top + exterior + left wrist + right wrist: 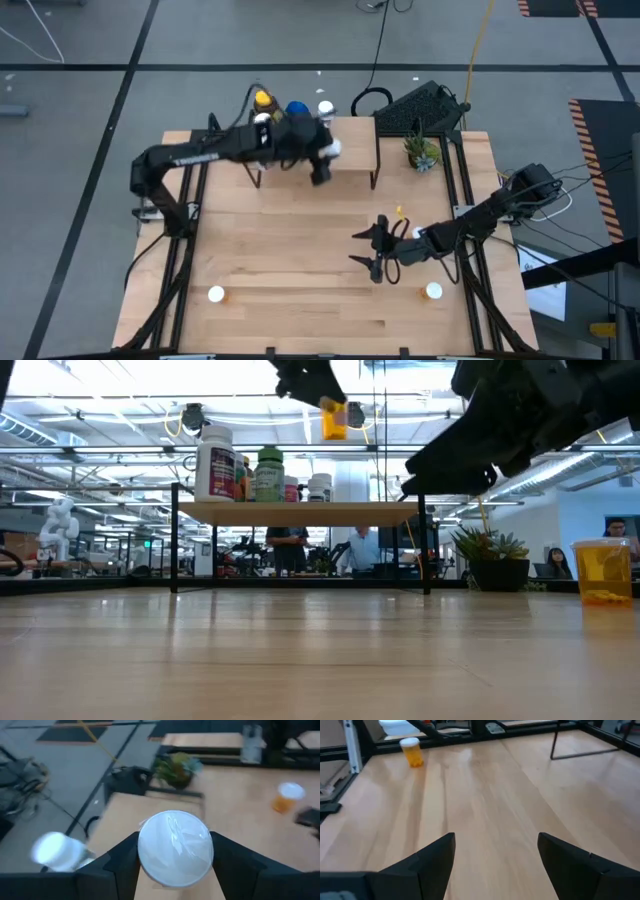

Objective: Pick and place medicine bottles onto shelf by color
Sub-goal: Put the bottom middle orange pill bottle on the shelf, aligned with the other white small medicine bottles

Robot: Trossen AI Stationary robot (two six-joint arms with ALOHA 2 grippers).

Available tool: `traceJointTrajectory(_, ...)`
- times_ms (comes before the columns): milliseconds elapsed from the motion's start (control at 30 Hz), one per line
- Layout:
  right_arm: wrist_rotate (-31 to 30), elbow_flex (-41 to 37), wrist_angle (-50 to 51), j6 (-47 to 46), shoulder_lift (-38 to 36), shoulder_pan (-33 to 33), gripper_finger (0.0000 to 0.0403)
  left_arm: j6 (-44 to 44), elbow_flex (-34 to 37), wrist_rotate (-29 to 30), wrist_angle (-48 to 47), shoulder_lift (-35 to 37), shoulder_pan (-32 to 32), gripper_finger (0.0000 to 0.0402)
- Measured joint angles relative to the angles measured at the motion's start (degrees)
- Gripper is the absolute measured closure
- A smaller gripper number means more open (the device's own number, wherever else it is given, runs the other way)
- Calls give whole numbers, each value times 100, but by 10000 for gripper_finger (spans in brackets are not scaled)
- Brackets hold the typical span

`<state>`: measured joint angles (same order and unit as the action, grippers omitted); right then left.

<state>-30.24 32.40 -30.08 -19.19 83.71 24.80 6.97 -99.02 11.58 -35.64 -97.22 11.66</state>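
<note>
Bottle in the left gripper, held above the shelf: the placing step is in hand.

Tabletop [300, 250] is the largest thing; two orange bottles with white caps, one at [216, 294] and one at [433, 291], stand on its near part, well apart. Shelf [350, 150] stands at the far edge, with a yellow-capped bottle [263, 100], a blue bottle [296, 108] and a white bottle [326, 108] grouped at its left end. Left gripper [175, 865] is clamped on a white-capped bottle [174, 847] over the shelf; in the low view that bottle looks yellow [334, 418]. Next, I judge, it must be lowered upright beside its colour-mates and released. Right gripper [495, 855] hovers over bare tabletop, fingers spread wide, holding nothing.
</note>
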Motion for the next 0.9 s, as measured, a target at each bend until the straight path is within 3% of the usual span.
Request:
traceJointTrajectory(200, 0, -2, 279, -135, 1, -100, 126, 156, -712, -185, -426, -548, 466, 187)
traceJointTrajectory(467, 2, -2, 279, -145, 1, -120, 126, 183, -708, -270, -887, -1061, 611, 187)
traceJointTrajectory(900, -2, -2, 275, -208, 0, -120, 126, -246, -713, -148, -1343, -1138, 733, 177)
